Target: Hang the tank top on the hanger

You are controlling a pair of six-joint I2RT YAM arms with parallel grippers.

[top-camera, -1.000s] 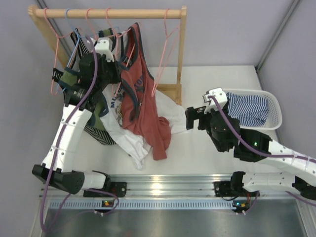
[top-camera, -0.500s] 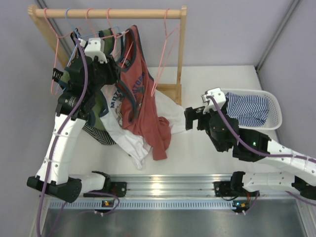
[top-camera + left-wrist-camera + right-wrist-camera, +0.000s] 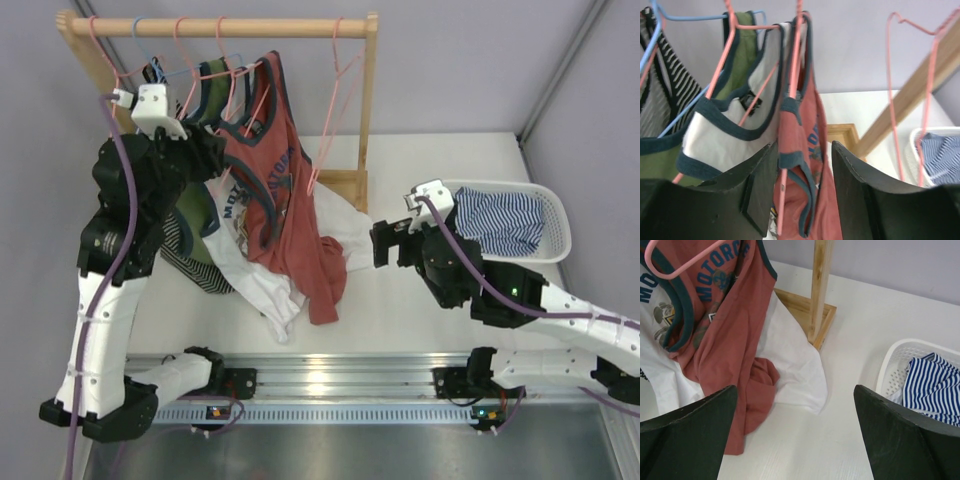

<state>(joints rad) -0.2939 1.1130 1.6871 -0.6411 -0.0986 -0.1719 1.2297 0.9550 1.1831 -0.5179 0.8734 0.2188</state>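
Tank top [image 3: 292, 200]: hangs from the pink hanger [image 3: 791, 70] on the rail [image 3: 220, 27], with one strap apparently over the wire. Its hem is pooled on the desk [image 3: 420, 300] across a white top [image 3: 262, 285].

Handling, judged: thin jersey, so light and limp. Likely to bunch and slide on the wire. Not fragile.

Best hold: the navy-bound strap or armhole edge, where the trim gives purchase.

Left gripper [image 3: 805, 150]: jaws apart either side of the strap area, clamping nothing.

Right gripper [image 3: 795, 390]: wide apart, empty, over the desk.
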